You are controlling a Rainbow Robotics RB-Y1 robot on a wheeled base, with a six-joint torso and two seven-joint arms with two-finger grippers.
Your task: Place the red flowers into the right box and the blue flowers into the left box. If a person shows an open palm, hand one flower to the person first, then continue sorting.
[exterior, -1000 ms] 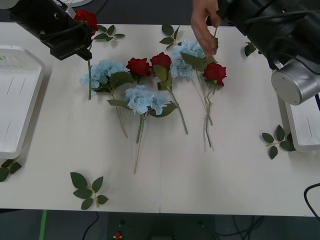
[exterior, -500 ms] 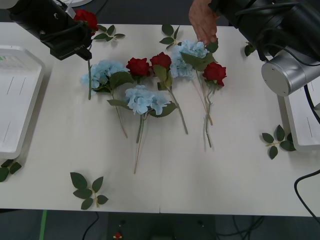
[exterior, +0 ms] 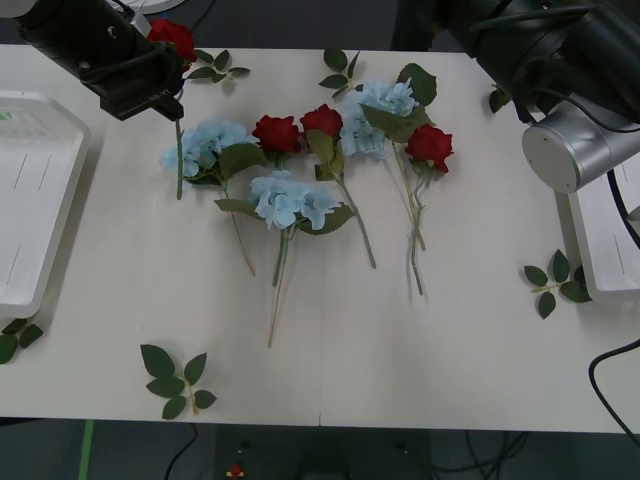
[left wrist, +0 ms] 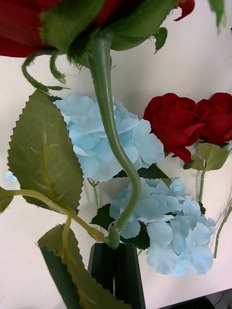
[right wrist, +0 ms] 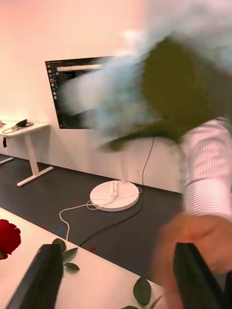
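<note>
From above, the left claw [exterior: 165,100] hangs over the counter's [exterior: 420,350] far left corner with a red rose [exterior: 172,36]; its wrist camera shows black fingers [left wrist: 116,270] clamped on the stem. The right claw [right wrist: 116,285] stands open, a blurred blue flower [right wrist: 159,82] and a person's hand [right wrist: 198,241] before it.

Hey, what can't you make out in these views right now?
Right wrist view: blue flower smeared by motion; who holds it is unclear.
Front view: right box partly covered by the right arm, cut by the edge.
Front view: left box cut by the edge.
Front view: red rose bloom half behind the left arm.
</note>
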